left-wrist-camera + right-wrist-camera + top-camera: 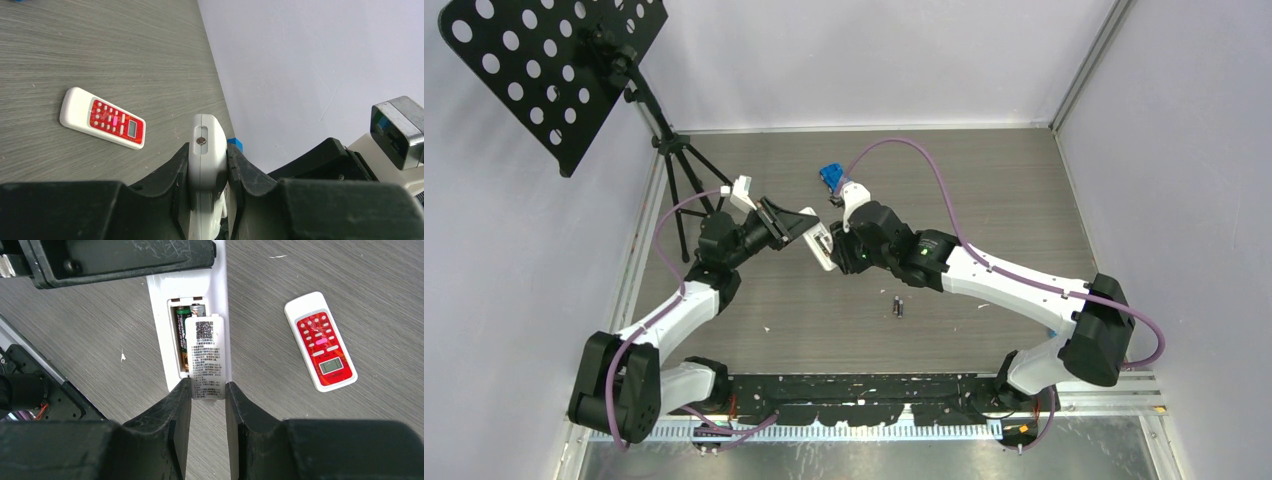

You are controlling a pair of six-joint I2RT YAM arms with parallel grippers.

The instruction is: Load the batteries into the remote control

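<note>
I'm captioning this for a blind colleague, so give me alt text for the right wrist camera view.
The right gripper pinches a white printed battery cover over the open compartment of a white remote, where two batteries sit. The left gripper clamps the remote's far end, and a red-faced remote lies on the grey table beside it.

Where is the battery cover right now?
In the right wrist view, the battery cover is pinched in the right gripper, half over the white remote's open compartment, two batteries showing beside it; the left gripper holds that remote.
</note>
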